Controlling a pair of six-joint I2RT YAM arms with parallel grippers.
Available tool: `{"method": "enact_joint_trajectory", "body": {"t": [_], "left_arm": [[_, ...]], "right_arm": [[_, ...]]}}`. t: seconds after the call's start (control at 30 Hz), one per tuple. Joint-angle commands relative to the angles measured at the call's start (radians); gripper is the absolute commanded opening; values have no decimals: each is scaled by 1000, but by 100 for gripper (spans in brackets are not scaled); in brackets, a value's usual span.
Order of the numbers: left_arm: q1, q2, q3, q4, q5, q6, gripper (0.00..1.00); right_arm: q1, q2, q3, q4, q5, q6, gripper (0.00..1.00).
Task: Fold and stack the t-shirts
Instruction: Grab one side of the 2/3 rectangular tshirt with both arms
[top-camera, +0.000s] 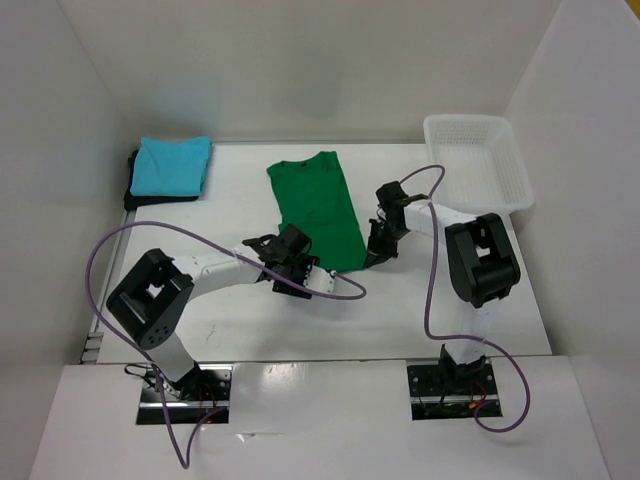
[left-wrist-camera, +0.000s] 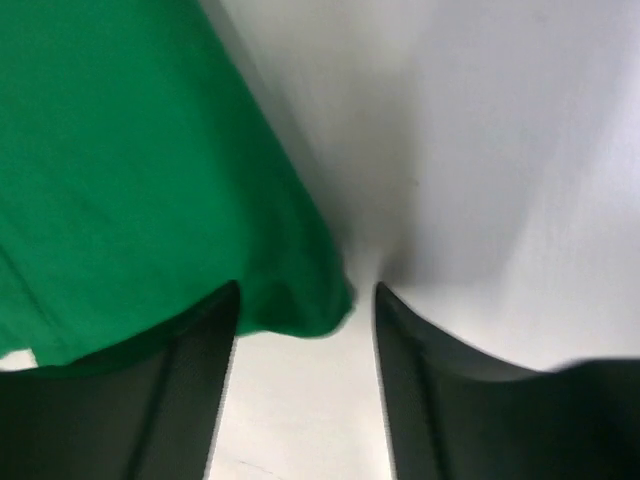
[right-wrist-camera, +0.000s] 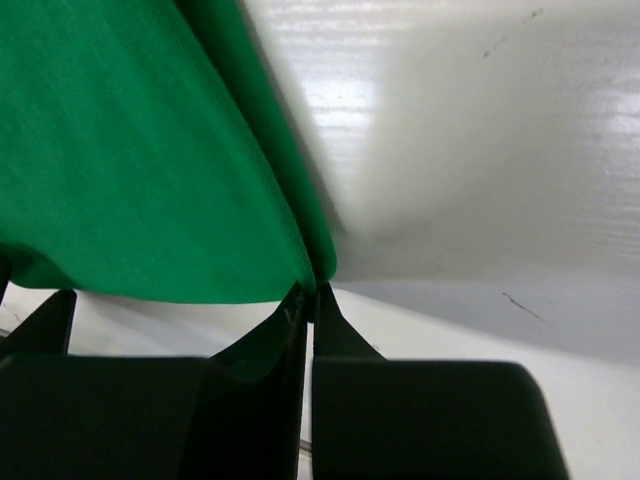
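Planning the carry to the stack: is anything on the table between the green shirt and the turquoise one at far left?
Nothing visible. Bare table separates the green t-shirt from the turquoise t-shirt. The white basket stands on the opposite side, and the left gripper sits nearer, at the green hem.

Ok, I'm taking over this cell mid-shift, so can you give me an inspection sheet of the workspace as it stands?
Surface: white table, glossy, with faint scuff marks.
Job's things: green t-shirt folded narrow, lying lengthwise mid-table; turquoise t-shirt folded, on top of the black t-shirt at the far left.
Clutter: white mesh basket at the far right, nothing seen in it.
Pincers: left pincer open at the green shirt's near left corner; right pincer shut on its near right corner.
Cables: a purple cable loops off each arm above the table.
Surroundings: white walls on three sides.
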Motion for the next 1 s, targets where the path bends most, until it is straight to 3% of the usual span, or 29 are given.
{"method": "enact_joint_trajectory", "body": {"t": [0.0,0.17,0.37,0.5,0.53,0.67,0.8,0.97], "left_arm": [[3,-31,3,-144,64,-3,67],[3,-31,-32,-155,55,29,69],[3,-31,-81,-40,-27,40,67],[3,-10,-81,44,-37,16,51],[3,-10,-81,66,-50,0,40],[3,49,-81,83,-82,-9,15],[3,47,-72,46,-73,-31,0],[3,-10,6,-104,-28,-98,0]], "right_arm": [[8,-66,-20,1,-17,4,0],[42,-84,-38,1,-17,25,0],[51,-104,-48,1,-17,35,0],[51,-104,-48,1,-17,35,0],[51,-104,-48,1,-17,35,0],[51,-104,-48,1,-17,35,0],[51,-104,-48,-8,-17,35,0],[88,-147,-39,-88,26,35,0]]}}
